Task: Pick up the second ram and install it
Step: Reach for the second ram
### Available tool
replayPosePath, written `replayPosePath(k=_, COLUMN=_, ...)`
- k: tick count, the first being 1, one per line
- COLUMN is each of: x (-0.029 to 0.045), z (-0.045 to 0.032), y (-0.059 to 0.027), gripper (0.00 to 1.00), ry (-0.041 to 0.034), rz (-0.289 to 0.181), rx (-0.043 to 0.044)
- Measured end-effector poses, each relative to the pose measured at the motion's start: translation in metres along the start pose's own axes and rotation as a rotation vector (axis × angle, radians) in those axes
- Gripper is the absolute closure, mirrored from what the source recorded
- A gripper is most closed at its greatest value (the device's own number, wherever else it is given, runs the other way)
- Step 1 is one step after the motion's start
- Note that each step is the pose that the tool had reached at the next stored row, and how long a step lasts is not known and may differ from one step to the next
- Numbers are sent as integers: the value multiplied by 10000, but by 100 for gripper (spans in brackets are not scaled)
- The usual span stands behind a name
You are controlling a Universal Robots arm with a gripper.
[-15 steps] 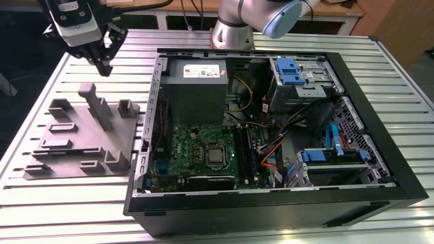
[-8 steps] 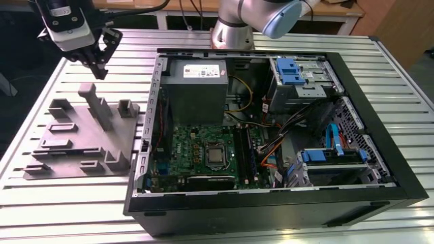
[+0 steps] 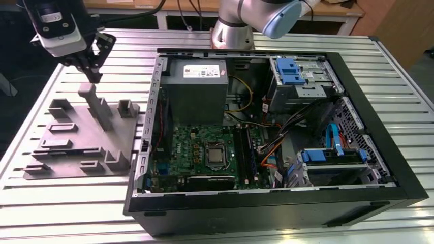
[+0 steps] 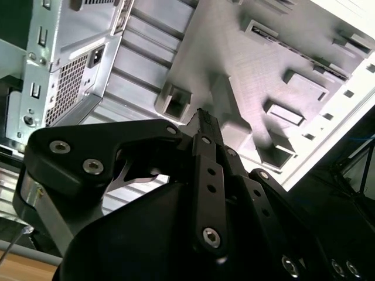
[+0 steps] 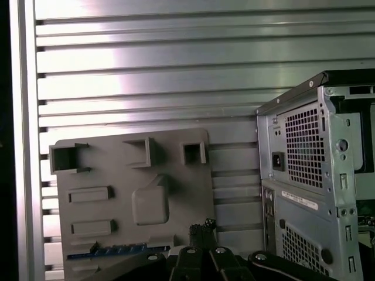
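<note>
**Tool poised over tray, ram in its slot**

The robot arm (image 3: 234,25) holds its black tool (image 3: 93,75) above the grey moulded plastic tray (image 3: 74,147), which sits on the slatted aluminium bench (image 3: 68,203) at the exterior view's left. The tool's fingertips are drawn together to a narrow point with nothing between them, as both wrist views show (image 4: 202,116) (image 5: 202,227). They hang just above the tray's tall upright block (image 3: 89,94).

In the first wrist view the second ram (image 5: 108,250), a thin, long, dark-blue circuit-board stick, stands on its long edge in a slotted holder on the tray (image 5: 176,175). It is on the far side of the tall block from a row of three hollow blocks, close to the fingertips but not touching them.

Beside the tray stands the open black computer case (image 3: 271,203), with its broad green motherboard (image 3: 196,142) and grey metal power-supply box (image 3: 196,86) exposed.
</note>
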State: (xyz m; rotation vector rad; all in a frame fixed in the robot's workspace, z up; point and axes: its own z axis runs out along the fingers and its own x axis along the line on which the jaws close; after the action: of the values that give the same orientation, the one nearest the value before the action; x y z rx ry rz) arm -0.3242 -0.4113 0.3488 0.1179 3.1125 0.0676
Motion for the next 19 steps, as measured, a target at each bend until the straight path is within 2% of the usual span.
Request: replayPosePath(k=19, x=266, z=115, y=-141, gripper=90, ry=0, rz=1, rx=0)
